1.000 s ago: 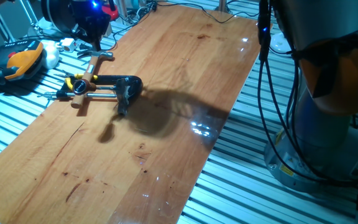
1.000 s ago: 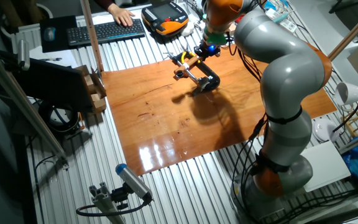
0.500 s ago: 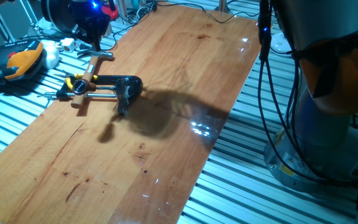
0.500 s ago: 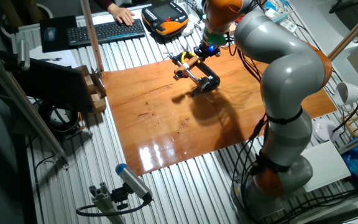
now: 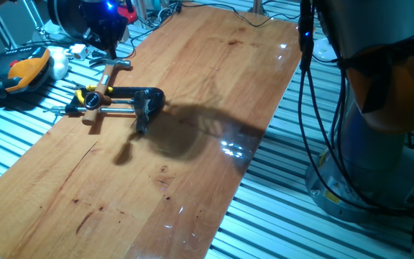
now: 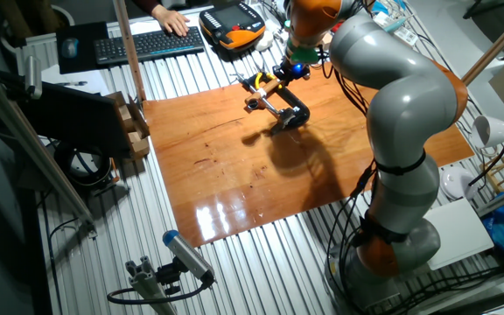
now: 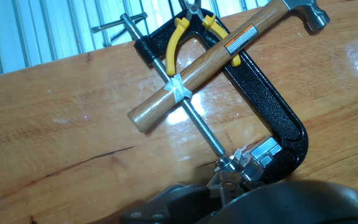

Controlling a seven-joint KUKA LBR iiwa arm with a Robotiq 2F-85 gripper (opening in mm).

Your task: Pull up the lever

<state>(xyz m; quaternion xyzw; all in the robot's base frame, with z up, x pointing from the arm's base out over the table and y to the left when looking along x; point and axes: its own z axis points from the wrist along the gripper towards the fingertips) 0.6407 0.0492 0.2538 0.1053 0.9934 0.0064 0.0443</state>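
A small black clamp [image 5: 146, 97] lies on the wooden board [image 5: 192, 144], near its far left edge. In the hand view the clamp [image 7: 272, 106] curves round to its jaw, where a small silvery piece shows. A dark blurred mass at the bottom edge partly hides it. A threaded steel rod [image 7: 194, 121] runs through the clamp. My gripper [image 5: 110, 39] hangs above the board just beyond the clamp, with a blue light on the hand. In the other fixed view the gripper [image 6: 291, 72] sits over the clamp [image 6: 291, 114]. Its fingers are too dark to read.
A hammer with a wooden handle [image 7: 197, 68] lies across the clamp, and yellow-handled pliers [image 7: 176, 37] sit under it. An orange teach pendant [image 5: 24, 68], a keyboard [image 6: 147, 44] and a person's hand [image 6: 169, 17] lie beyond the board. Cables hang by the robot base [image 5: 365, 144].
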